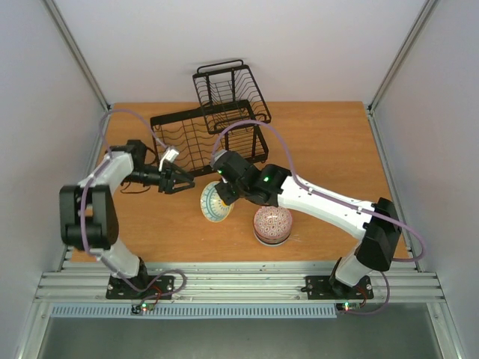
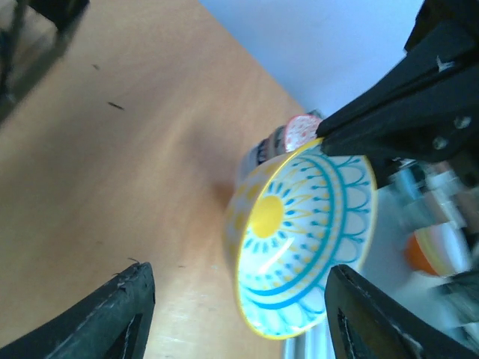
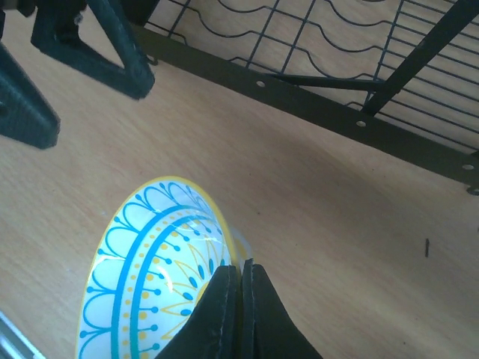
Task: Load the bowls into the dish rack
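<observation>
Bowl check: the teal-and-yellow bowl (image 1: 212,209) is tipped up on its edge over the table (image 1: 329,149). It sits a little left of the middle and closer to the near edge than the far one, outside the rack. On my left wrist view the teal-and-yellow bowl (image 2: 299,239) shows me its inside: yellow centre, teal rings, scalloped border, yellow rim. I can't tell whether its low side touches the wood or hangs just off it.

My right gripper (image 1: 222,197) has it. On the right wrist view the right gripper (image 3: 241,288) is pinched hard on the upper rim, the two fingers almost meeting, and the bowl's patterned wall curves away to the left below them. From the other side the right gripper (image 2: 333,134) comes in from the upper right and bites the top of the rim.

My left gripper (image 1: 185,183) points at the bowl from the left, a short gap away and touching nothing. Its fingers (image 2: 112,314) stand well apart, one either side of my view, with only air between them.

Just right of the held bowl, nearer the near edge, sits a red-patterned bowl (image 1: 272,223). It peeks out behind the held rim as the red-patterned bowl (image 2: 301,131) on the left wrist view. I can't say whether it is one bowl or a stack.

The dish rack (image 1: 209,142) stands at the middle of the far edge, raised basket at the back. Its near bottom rail runs across the right wrist view, dish rack (image 3: 314,112), apart from the bowl with bare wood between.
</observation>
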